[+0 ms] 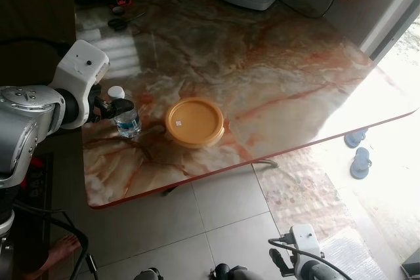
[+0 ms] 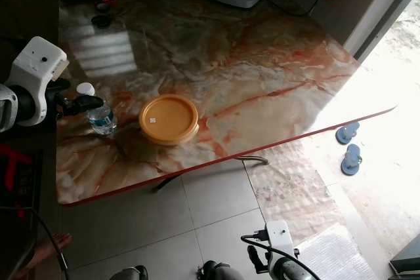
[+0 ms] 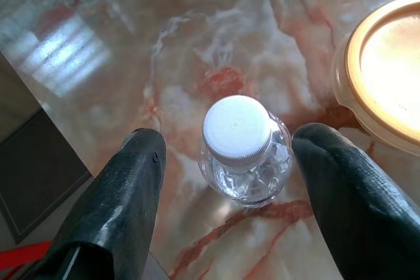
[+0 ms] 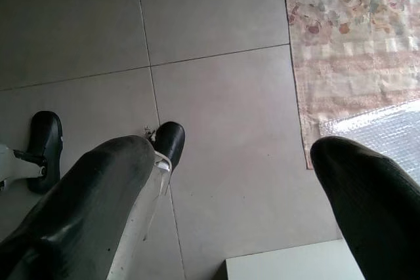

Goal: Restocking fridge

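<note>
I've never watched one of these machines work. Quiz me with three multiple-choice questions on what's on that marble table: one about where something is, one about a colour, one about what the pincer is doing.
1. Where does the water bottle stand?
A. Near the table's edge, beside the round container
B. On the floor tiles
C. On top of the container

2. What colour is the container's lid?
A. Blue
B. Yellow-orange
C. Green

3. How is the left pincer?
A. Shut on the bottle
B. Hanging by the floor
C. Open, a finger either side of the bottle

Answers: 1 A, the water bottle stands next to the round container. 2 B, its lid shows yellow-orange. 3 C, the left pincer shows gaps on both sides of the bottle.
</note>
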Controlling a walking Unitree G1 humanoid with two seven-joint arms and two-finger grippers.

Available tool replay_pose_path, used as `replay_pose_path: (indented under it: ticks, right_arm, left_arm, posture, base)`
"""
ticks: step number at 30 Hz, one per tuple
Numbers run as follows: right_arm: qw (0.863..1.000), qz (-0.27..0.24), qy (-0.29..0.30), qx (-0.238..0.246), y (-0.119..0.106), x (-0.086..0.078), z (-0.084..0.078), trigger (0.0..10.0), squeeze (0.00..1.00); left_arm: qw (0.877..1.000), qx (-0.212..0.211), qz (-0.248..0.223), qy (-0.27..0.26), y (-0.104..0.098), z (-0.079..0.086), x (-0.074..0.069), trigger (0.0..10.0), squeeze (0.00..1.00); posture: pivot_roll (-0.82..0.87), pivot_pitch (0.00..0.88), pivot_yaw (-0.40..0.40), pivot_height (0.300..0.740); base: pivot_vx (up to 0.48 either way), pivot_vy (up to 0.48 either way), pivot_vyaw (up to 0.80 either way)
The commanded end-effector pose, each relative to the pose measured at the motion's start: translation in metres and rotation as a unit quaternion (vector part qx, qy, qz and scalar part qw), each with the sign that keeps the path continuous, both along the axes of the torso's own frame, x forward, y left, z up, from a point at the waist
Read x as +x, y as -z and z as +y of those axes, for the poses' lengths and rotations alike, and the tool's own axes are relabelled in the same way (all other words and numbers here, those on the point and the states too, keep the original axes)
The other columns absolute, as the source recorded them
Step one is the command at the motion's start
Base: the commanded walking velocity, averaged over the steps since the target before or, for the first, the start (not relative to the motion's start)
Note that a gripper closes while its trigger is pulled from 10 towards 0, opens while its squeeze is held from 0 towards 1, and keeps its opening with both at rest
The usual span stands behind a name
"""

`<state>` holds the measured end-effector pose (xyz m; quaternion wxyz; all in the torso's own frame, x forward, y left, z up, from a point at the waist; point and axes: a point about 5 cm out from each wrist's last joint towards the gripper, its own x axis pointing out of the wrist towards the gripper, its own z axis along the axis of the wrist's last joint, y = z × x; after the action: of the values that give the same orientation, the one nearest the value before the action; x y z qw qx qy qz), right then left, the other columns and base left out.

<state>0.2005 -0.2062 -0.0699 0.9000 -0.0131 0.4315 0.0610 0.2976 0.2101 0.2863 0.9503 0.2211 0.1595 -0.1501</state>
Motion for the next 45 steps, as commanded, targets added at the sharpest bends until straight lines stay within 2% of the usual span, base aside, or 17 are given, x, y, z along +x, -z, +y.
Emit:
replay_pose_path:
  ticks: [1, 7, 21, 22, 23, 24, 26, 28, 29, 30, 31, 39, 45]
  right_arm:
    - [1.000, 0.014, 0.002, -0.005, 0.003, -0.007, -0.005, 10.0, 0.00]
    - [1.000, 0.014, 0.000, -0.007, 0.002, -0.007, -0.007, 10.0, 0.00]
    - [1.000, 0.016, -0.005, -0.012, 0.002, -0.007, -0.010, 10.0, 0.00]
    - [1.000, 0.016, -0.005, -0.012, 0.002, -0.007, -0.011, 10.0, 0.00]
    - [1.000, 0.016, -0.005, -0.012, 0.002, -0.007, -0.011, 10.0, 0.00]
    - [1.000, 0.016, -0.006, -0.013, 0.002, -0.007, -0.011, 10.0, 0.00]
    - [1.000, 0.016, -0.007, -0.013, 0.001, -0.007, -0.012, 10.0, 0.00]
    - [1.000, 0.016, -0.007, -0.014, 0.001, -0.007, -0.012, 10.0, 0.00]
    - [1.000, 0.016, -0.008, -0.014, 0.001, -0.007, -0.012, 10.0, 0.00]
    - [1.000, 0.016, -0.008, -0.014, 0.001, -0.007, -0.012, 10.0, 0.00]
    - [1.000, 0.016, -0.008, -0.015, 0.001, -0.007, -0.012, 10.0, 0.00]
    - [1.000, 0.016, -0.009, -0.015, 0.001, -0.007, -0.013, 10.0, 0.00]
    - [1.000, 0.017, -0.010, -0.014, 0.001, -0.007, -0.013, 10.0, 0.00]
  left_arm:
    - [1.000, -0.002, -0.019, -0.010, -0.003, 0.003, 0.000, 10.0, 0.00]
    - [0.999, -0.025, -0.030, -0.014, -0.001, 0.003, 0.004, 10.0, 0.00]
    - [0.999, -0.042, -0.022, -0.024, 0.008, 0.005, 0.005, 10.0, 0.00]
    - [0.999, -0.043, -0.020, -0.024, 0.010, 0.004, 0.005, 4.9, 0.00]
    - [0.999, -0.043, -0.020, -0.024, 0.011, 0.004, 0.005, 3.8, 0.00]
    - [0.999, -0.044, -0.020, -0.024, 0.011, 0.004, 0.005, 3.6, 0.00]
    - [0.998, -0.045, -0.021, -0.024, 0.012, 0.003, 0.006, 3.7, 0.00]
    - [0.998, -0.046, -0.023, -0.024, 0.011, 0.004, 0.006, 4.4, 0.00]
    - [0.998, -0.045, -0.026, -0.024, 0.011, 0.004, 0.006, 9.5, 0.00]
    - [0.998, -0.045, -0.026, -0.024, 0.011, 0.004, 0.006, 9.5, 0.00]
    - [0.998, -0.046, -0.032, -0.024, 0.009, 0.003, 0.007, 10.0, 0.00]
    - [0.998, -0.048, -0.042, -0.021, 0.004, 0.002, 0.008, 10.0, 0.00]
    - [0.998, -0.049, -0.024, -0.022, 0.012, 0.002, 0.007, 10.0, 0.00]
  posture:
    - [0.10, 0.191, -0.113, 0.740]
    - [0.09, 0.192, -0.125, 0.740]
    - [0.08, 0.193, -0.137, 0.740]
    - [0.07, 0.193, -0.138, 0.740]
    - [0.07, 0.192, -0.140, 0.740]
    - [0.07, 0.192, -0.140, 0.740]
    - [0.07, 0.192, -0.141, 0.740]
    - [0.07, 0.192, -0.142, 0.740]
    - [0.07, 0.190, -0.143, 0.740]
    - [0.07, 0.190, -0.143, 0.740]
    - [0.07, 0.190, -0.144, 0.740]
    - [0.07, 0.187, -0.144, 0.740]
    - [0.07, 0.187, -0.144, 0.740]
  base:
    - [0.000, 0.000, 0.00]
    - [0.000, 0.000, 0.00]
    - [0.000, 0.000, 0.00]
    - [0.000, 0.000, 0.00]
    - [0.000, 0.000, 0.00]
    - [0.000, 0.000, 0.00]
    - [0.000, 0.000, 0.00]
    - [0.000, 0.000, 0.00]
    - [0.000, 0.000, 0.00]
    - [0.000, 0.000, 0.00]
    - [0.000, 0.000, 0.00]
    - [0.000, 0.000, 0.00]
    - [0.000, 0.000, 0.00]
